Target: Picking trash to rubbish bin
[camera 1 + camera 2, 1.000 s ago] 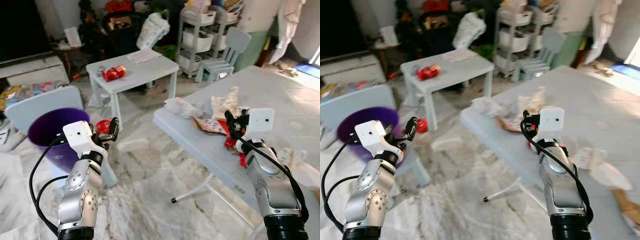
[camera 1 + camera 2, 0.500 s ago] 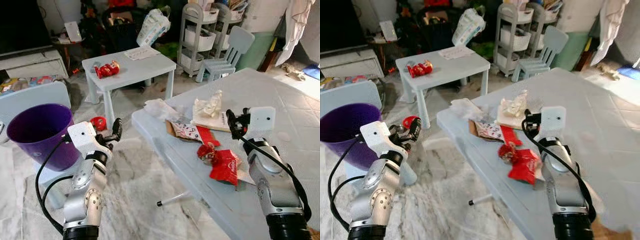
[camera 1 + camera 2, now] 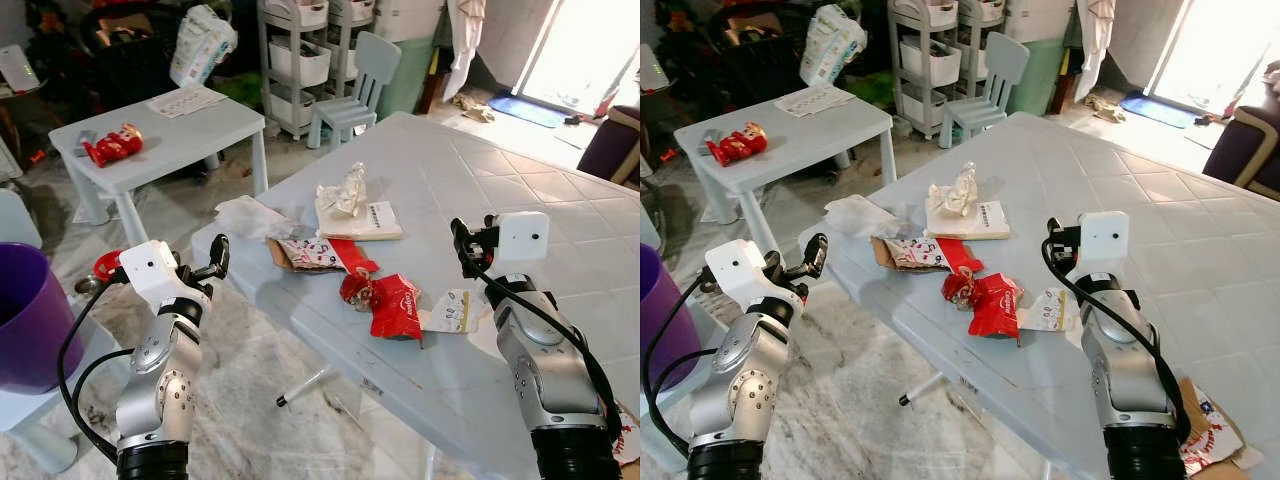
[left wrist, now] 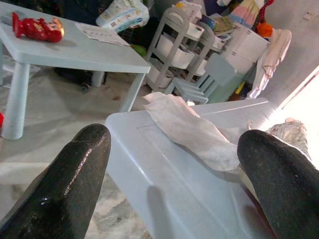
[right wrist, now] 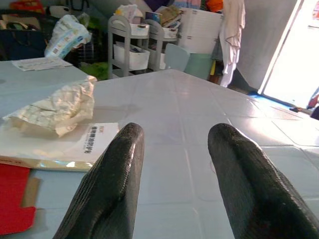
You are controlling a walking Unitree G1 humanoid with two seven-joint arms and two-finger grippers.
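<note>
Trash: red wrapper (image 3: 396,305), crumpled paper (image 3: 342,190) and white tissue (image 3: 248,214) are spread on the desk (image 3: 520,190), near its front edge.
Bin: purple bin (image 3: 22,320) is stood on a light blue chair, well left of the desk.
Change: the view has been swung from the bin toward the desk; a pickup is judged next.
Left gripper (image 3: 205,268): raised before the desk edge, jaws apart, nothing held.
Right gripper (image 3: 465,248): held over the desk, jaws apart, nothing held.

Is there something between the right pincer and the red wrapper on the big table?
Nothing visible blocks it. The right pincer hovers open above the bare table, and the red wrapper lies to its left, with a white wrapper beside it.
</note>
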